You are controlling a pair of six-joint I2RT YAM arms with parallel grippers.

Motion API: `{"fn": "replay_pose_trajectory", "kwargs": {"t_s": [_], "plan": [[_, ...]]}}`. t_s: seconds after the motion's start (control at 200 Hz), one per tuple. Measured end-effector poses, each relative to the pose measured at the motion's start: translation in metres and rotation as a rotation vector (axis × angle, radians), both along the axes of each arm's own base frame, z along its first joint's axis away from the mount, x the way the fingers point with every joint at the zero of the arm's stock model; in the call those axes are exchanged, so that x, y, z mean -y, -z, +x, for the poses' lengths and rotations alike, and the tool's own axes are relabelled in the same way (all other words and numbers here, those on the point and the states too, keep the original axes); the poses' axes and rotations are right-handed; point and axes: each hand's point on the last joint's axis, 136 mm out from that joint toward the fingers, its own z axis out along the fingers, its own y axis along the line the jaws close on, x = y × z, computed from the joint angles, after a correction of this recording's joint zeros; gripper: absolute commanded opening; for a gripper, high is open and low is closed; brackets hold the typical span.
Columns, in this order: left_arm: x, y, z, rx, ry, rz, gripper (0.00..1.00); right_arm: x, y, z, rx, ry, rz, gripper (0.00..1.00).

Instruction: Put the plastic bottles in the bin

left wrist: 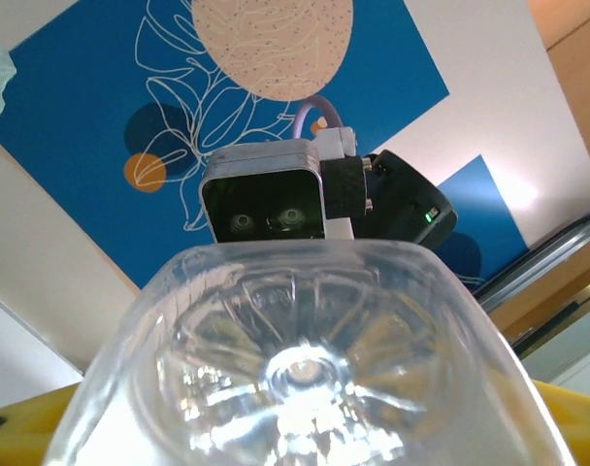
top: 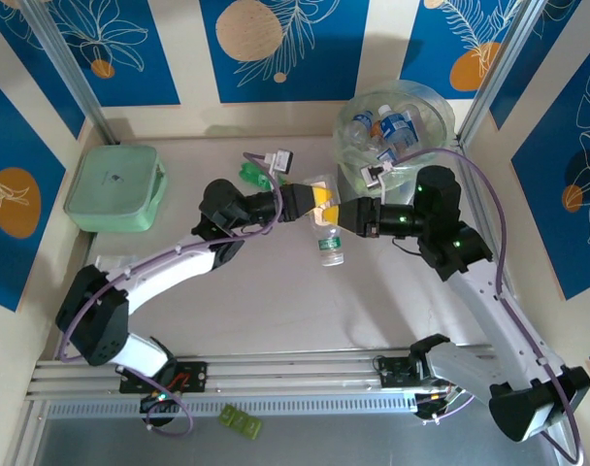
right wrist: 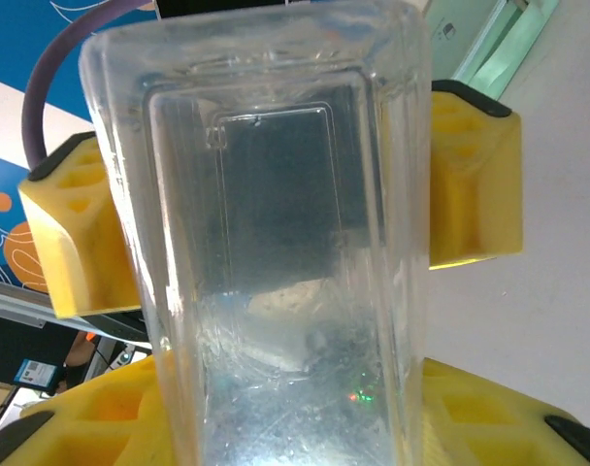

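We see the table (top: 276, 311) with both arms reaching in to meet at its middle, the left arm (top: 169, 267) from near left, the right arm (top: 489, 291) from near right. The bin (top: 441, 112) stands at the far right, just beyond the right wrist, and several plastic bottles (top: 397, 126) with blue labels already lie inside it. A pale-green lidded box (top: 115, 187) sits at the far left, well apart. Between the two arms a clear bottle (top: 322, 184) hangs above the table, left of the bin. The left gripper (top: 314, 199) and the right gripper (top: 332, 214) both have their yellow fingers along its sides. In the right wrist view the left gripper's fingers (right wrist: 77, 233) flank the bottle higher up and the right gripper's own fingers (right wrist: 489, 417) flank it at the bottom. We cannot tell which pair actually clamps it. The held bottle's greenish label shows just near of the grippers. A green bottle (top: 251, 175) lies just far of the left wrist. A small green piece (top: 240, 420) lies at the near edge by the rail.
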Motion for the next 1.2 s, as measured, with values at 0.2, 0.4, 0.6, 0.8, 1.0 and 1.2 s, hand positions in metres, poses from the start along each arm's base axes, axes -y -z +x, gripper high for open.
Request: {"fn": "replay_pose_trajectory", "kwargs": {"t_s": [0.2,0.4,0.6,0.8,1.0,1.2], "plan": [[-0.02,-0.01,0.003,0.061,-0.167,0.12,0.99,0.015,-0.009,-0.002,0.024,0.06,-0.019,0.37],[-0.067,-0.039,0.012,0.209,-0.451,0.272,0.99,0.056,-0.041,0.017,0.111,0.275,-0.088,0.37],[-0.095,-0.019,0.022,0.277,-0.592,0.499,0.98,0.107,-0.071,0.061,0.122,0.595,-0.193,0.37],[-0.108,0.041,0.03,0.289,-0.619,0.722,0.98,0.151,-0.062,0.127,0.049,0.835,-0.323,0.36],[-0.113,0.079,0.032,0.297,-0.602,0.829,0.97,0.194,-0.047,0.191,0.015,0.986,-0.466,0.38],[-0.112,0.091,0.033,0.291,-0.594,0.846,0.97,0.205,-0.047,0.239,0.159,0.974,-0.649,0.41]]}}
